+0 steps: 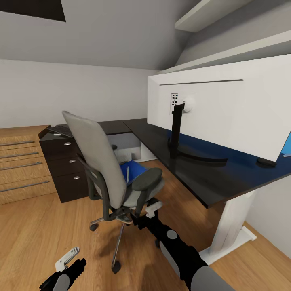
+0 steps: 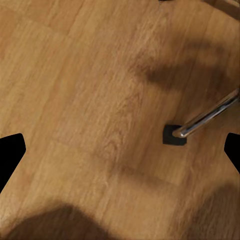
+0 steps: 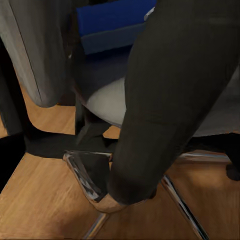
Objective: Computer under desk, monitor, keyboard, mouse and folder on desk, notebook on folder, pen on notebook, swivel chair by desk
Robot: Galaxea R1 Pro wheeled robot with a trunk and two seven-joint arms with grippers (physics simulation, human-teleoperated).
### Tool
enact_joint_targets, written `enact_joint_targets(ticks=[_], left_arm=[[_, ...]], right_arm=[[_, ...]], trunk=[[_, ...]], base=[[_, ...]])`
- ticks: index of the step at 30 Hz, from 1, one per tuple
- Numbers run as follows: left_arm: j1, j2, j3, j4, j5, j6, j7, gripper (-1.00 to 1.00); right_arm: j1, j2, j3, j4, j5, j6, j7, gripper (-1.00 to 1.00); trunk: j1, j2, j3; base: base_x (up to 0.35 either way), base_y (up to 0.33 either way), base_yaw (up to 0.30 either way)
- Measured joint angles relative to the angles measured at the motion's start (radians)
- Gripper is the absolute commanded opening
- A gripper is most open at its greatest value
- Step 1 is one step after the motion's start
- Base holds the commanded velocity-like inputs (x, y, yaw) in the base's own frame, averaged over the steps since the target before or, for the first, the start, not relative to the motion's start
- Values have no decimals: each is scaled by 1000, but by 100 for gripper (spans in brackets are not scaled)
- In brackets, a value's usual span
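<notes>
My right fingers [image 1: 154, 207] sit just below and in front of the near black armrest [image 1: 147, 178] of the swivel chair [image 1: 95, 155]; in the right wrist view that armrest [image 3: 170, 100] looms very close, but whether the fingers are apart or together I cannot tell. My left fingers [image 1: 68, 258] hang low over the wood floor [image 1: 48, 226], spread apart with nothing between them, near one chrome leg and caster [image 2: 175, 135] of the chair base.

The folder [image 1: 135, 169] lies blue on the grey seat, with a thin pale stick, probably the pen [image 1: 127, 173], resting on it. The chair stands just off the corner of the worktop [image 1: 194, 178], where the monitor [image 1: 226, 109] already stands with its white back toward me.

I judge the step in hand is getting at the folder. To do it well I should lift my right arm over the armrest rather than push through it, since the chair rolls and swivels easily. Then come down flat at the folder's free edge, slowly, so the pen does not roll off.
</notes>
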Motion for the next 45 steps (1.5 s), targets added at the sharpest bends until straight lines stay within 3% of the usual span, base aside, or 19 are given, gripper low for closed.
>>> enact_joint_targets(ticks=[6,10,18,23,33,45], left_arm=[[0,0,1,0,0,0,0,100],[0,0,1,0,0,0,0,100],[0,0,2,0,-1,0,0,100],[0,0,2,0,-2,0,1,100],[0,1,2,1,-3,0,3,100],[0,1,2,1,-3,0,3,100]], right_arm=[[13,0,123,-1,-3,-1,11,100],[14,0,144,-2,-8,-1,12,100],[13,0,142,-3,-14,0,10,100],[13,0,120,-3,-31,0,9,100],[13,0,-27,-2,-184,1,15,100],[14,0,-59,1,-215,-2,18,100]], trunk=[[0,0,0],[0,0,0],[0,0,0],[0,0,0],[0,0,0],[0,0,0]], base=[[0,0,0],[0,0,0],[0,0,0],[0,0,0],[0,0,0],[0,0,0]])
